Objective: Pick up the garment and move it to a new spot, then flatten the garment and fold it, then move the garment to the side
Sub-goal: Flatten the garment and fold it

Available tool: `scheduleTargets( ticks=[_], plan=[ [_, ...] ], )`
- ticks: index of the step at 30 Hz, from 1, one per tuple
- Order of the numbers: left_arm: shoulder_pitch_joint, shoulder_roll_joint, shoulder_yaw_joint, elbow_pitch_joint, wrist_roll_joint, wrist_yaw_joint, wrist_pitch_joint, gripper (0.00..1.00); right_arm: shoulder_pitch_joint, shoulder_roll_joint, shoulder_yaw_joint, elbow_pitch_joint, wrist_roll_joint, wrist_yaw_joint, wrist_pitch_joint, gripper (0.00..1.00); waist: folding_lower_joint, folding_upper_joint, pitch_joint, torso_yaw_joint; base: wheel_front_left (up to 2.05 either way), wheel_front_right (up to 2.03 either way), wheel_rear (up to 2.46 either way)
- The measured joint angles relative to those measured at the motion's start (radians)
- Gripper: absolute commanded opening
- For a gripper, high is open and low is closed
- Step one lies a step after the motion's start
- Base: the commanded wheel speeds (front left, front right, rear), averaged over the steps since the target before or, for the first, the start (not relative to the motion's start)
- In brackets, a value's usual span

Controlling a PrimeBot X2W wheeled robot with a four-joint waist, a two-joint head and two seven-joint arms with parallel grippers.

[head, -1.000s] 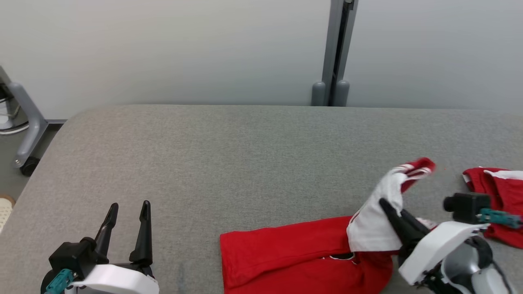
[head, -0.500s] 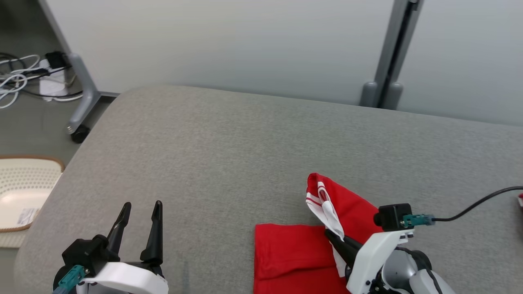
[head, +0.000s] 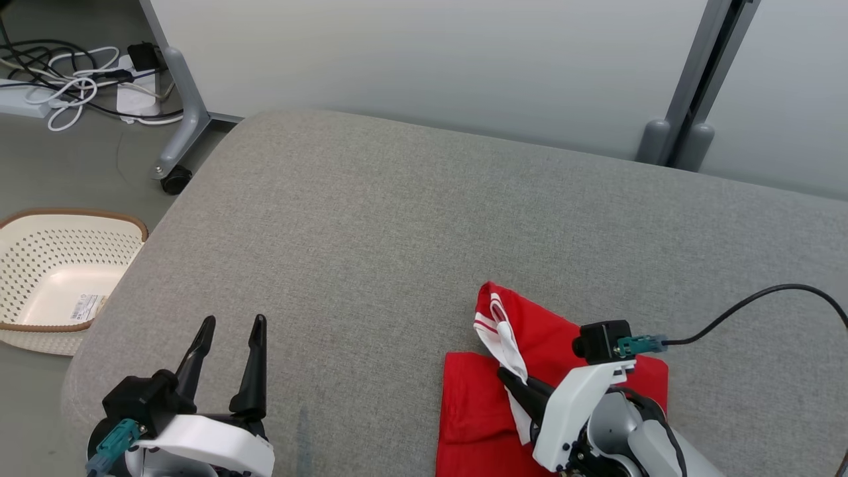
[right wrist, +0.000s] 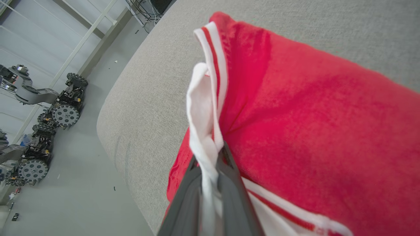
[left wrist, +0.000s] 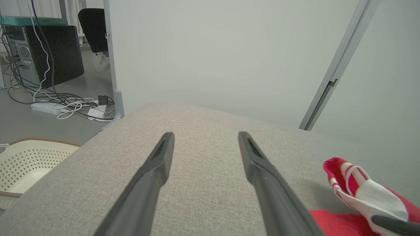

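The right tool (head: 505, 376) is clamped tight on a white-striped edge of the red garment (head: 477, 397), which lies bunched at the near right of the grey table (head: 397, 218), while the left tool (head: 234, 322) hovers empty, fingers spread wide, well apart from it.

No writing could be read in any view. The nearest thing to a label was a small pale sticker (head: 87, 307) lying on the inside bottom of the perforated cream basket (head: 74, 214) on the floor. It bore fine dark marks, possibly a barcode, but they were too small to make out. The red garment (head: 480, 404) carried only white stripes and a white panel at its gathered edge, plain trim rather than lettering.
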Motion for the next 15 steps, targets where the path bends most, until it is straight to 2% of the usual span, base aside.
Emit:
scheduleTargets(
  ticks=[7, 8, 9, 10, 11, 15],
  plan=[
    [-0.002, -0.003, 0.002, 0.002, 0.001, 0.002, 0.0, 1.0, -0.033, 0.002, 0.078, 0.029, 0.043, 0.0, -0.034, 0.0, 0.0, 0.0, 0.013, -0.01, 0.0, 0.0, 0.0],
    [-0.004, -0.004, 0.001, 0.002, 0.001, 0.002, 0.0, 1.0, -0.036, 0.002, 0.088, 0.033, 0.05, 0.0, -0.038, 0.08, 0.0, 0.0, 0.013, -0.013, 0.0, 0.0, 0.0],
    [-0.005, -0.005, 0.0, 0.004, 0.001, 0.002, -0.001, 1.0, -0.04, 0.003, 0.096, 0.038, 0.058, 0.0, -0.047, 0.42, 0.0, 0.0, 0.012, -0.016, 0.0, 0.0, 0.0],
    [-0.005, -0.005, 0.0, 0.005, 0.001, 0.002, -0.001, 1.0, -0.046, 0.002, 0.106, 0.044, 0.065, 0.0, -0.05, 0.85, 0.0, 0.0, 0.012, -0.019, 0.0, 0.0, 0.0],
    [-0.006, -0.005, 0.0, 0.006, 0.001, 0.001, -0.001, 1.0, -0.05, 0.002, 0.116, 0.045, 0.077, 0.0, -0.059, 1.0, 0.0, 0.0, 0.011, -0.022, 0.0, 0.0, 0.0],
    [-0.007, -0.003, 0.001, 0.011, 0.001, 0.001, -0.001, 1.0, -0.057, 0.004, 0.156, 0.041, 0.127, 0.0, -0.086, 1.0, 0.0, 0.0, 0.002, -0.036, 0.0, 0.0, 0.0]
  ],
)
